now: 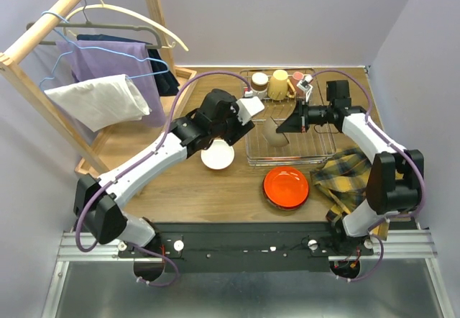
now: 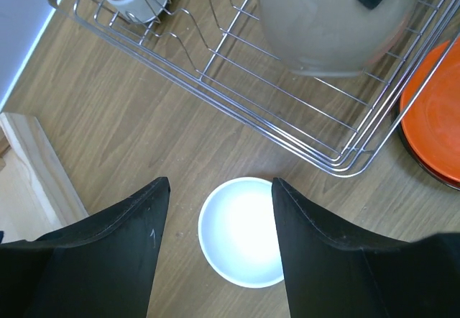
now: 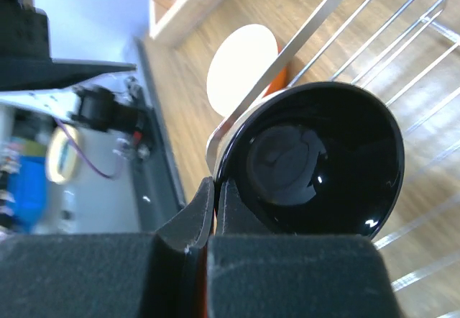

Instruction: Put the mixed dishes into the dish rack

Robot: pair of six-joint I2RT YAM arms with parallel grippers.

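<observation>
The right tool [image 3: 214,186] is clenched on the rim of the beige bowl [image 2: 327,34], which it holds tilted inside the dish rack [image 2: 338,165]. If it lets go too early, the bowl may roll on the wires. The left tool [image 2: 219,188] is spread open above the white bowl [image 2: 241,240], which sits on the tabletop [image 2: 129,138]. Only the right wrist view shows the beige bowl's black inside.

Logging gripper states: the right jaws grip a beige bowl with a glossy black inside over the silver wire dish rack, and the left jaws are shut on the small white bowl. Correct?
Not the left: the jaws of the left gripper stand open above the small white bowl, which rests on the wooden table, as the left wrist view shows. The right gripper does grip the beige bowl.
</observation>
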